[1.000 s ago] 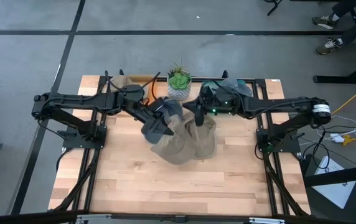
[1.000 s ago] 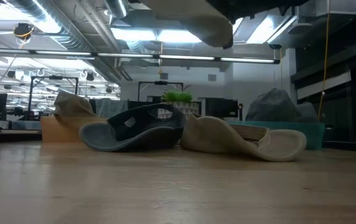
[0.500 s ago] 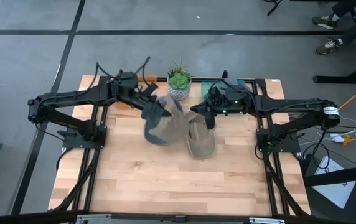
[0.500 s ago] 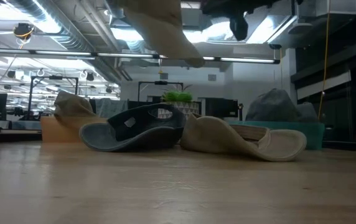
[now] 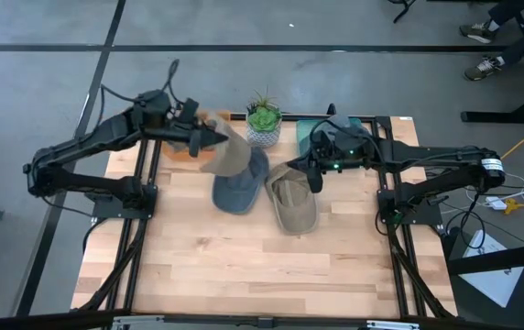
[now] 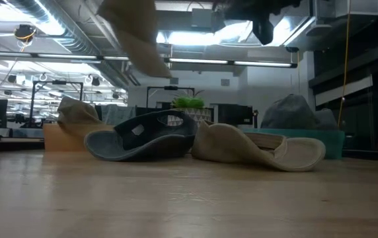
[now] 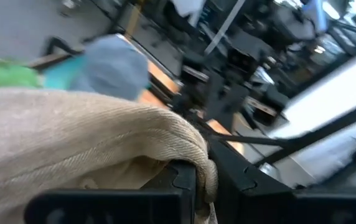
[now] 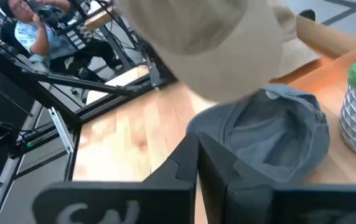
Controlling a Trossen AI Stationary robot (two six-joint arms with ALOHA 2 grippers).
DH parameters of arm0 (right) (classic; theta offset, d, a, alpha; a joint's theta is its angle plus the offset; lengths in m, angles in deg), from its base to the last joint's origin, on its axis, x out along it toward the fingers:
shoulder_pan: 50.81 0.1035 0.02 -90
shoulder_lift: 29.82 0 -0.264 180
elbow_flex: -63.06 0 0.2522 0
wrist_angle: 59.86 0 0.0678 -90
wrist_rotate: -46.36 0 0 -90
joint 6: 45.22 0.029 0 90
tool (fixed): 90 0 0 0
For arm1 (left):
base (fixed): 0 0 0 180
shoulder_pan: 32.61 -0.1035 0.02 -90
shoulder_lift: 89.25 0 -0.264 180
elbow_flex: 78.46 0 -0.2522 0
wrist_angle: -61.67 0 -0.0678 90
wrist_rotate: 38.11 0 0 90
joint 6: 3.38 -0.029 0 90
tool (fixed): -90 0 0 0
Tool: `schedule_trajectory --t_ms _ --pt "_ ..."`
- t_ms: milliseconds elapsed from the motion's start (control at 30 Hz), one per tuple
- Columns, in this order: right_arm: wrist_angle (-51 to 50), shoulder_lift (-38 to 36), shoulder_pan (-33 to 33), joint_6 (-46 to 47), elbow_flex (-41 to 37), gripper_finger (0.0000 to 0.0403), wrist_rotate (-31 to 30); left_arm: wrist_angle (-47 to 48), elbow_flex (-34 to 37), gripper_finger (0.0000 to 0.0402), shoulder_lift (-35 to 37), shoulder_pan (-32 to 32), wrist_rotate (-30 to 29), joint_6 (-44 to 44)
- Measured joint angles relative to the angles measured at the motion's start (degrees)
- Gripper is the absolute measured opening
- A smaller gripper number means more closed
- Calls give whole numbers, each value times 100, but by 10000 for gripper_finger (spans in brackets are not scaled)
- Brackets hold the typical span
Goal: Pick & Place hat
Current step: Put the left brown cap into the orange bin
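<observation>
Tan hat [image 5: 228,153] dangled in the air around 11 o'clock of the table [image 5: 244,266], pinched tight in the left gripper [image 5: 209,139]. Just below it, blue hat [image 5: 236,191] and another beige hat [image 5: 293,201] side by side. Right gripper [image 5: 314,180] hovered closed and empty over the beige hat, plant [image 5: 263,119] at 12.

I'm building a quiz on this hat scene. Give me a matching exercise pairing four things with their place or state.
Things:
1. tan hat
2. grey hat
3. beige hat
4. potted plant

States:
A. lies on the table, nearest the right gripper
B. stands at the table's back edge
C. hangs lifted in the left gripper
D. lies on the table under the lifted hat

Pairs: 1-C, 2-D, 3-A, 4-B
</observation>
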Motion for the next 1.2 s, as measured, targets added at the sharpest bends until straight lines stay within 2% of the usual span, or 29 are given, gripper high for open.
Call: schedule_trajectory --t_ms 233,333,467,833,1067,1200 --pt "-226 -7 0 0 0 10 0 351 0 21 336 -427 -790 -258" --pt "-226 -7 0 0 0 18 0 371 0 25 370 -655 -897 -362" --pt "-282 -7 0 0 0 22 0 592 0 20 341 -1082 -680 -512" --pt "-434 -7 -2 -8 0 22 0 990 0 20 -161 -2304 515 -1600" --pt "-434 -7 -2 -11 0 22 0 1099 0 19 -525 -2680 571 -2534" --pt "-434 -7 -2 -4 0 23 0 1243 0 19 -736 -2840 844 -3003"
